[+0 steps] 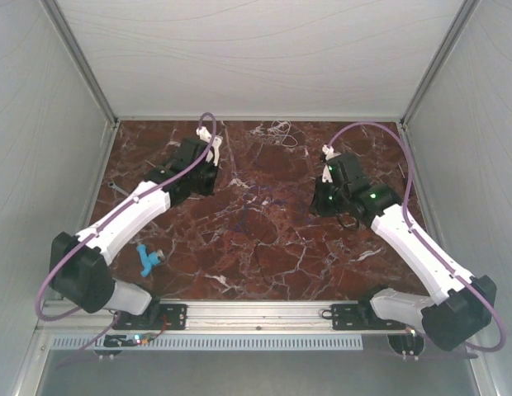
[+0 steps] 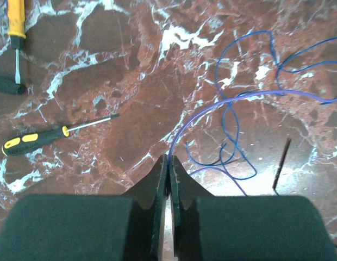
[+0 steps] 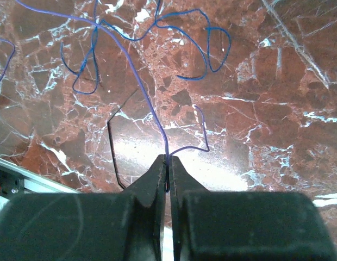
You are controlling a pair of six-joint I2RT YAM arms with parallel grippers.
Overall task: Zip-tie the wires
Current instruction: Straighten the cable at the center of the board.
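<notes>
While both pairs of fingers are pressed shut, each one pinches a strand of the blue wires point(image 2: 239, 97) at its tips. The left fingers point(image 2: 167, 163) hold a strand that leaves toward 1 o'clock and sweeps off to 3 o'clock. The right fingers point(image 3: 167, 163) hold one that climbs toward 11 o'clock. The rest of the wire lies in loose loops on the marble bench point(image 1: 264, 247) between the two arms.

The zip tie point(image 2: 281, 166) lies flat at 3 o'clock from the left fingertips, near the closest loop, and nothing grips it. By my reading, the step in hand is gathering the loops before the tie is fetched.

To do that well, I would bring the two pinched strands together low over the bench without drawing them taut, so the hair-thin wire neither slips nor springs away. The bundle should be laid close to the tie, and only one pair of fingers should then let go. The tie is best taken by one end, since a strip this flat gives little to grip.

A yellow-and-black screwdriver point(image 2: 35, 141) lies at 9 o'clock from the left fingertips and a yellow-handled screwdriver point(image 2: 16, 19) at 10 o'clock, both well apart from the wire. A pale tangle point(image 1: 281, 130) sits at the bench's 12 o'clock edge. No brand, label or writing can be read anywhere.
</notes>
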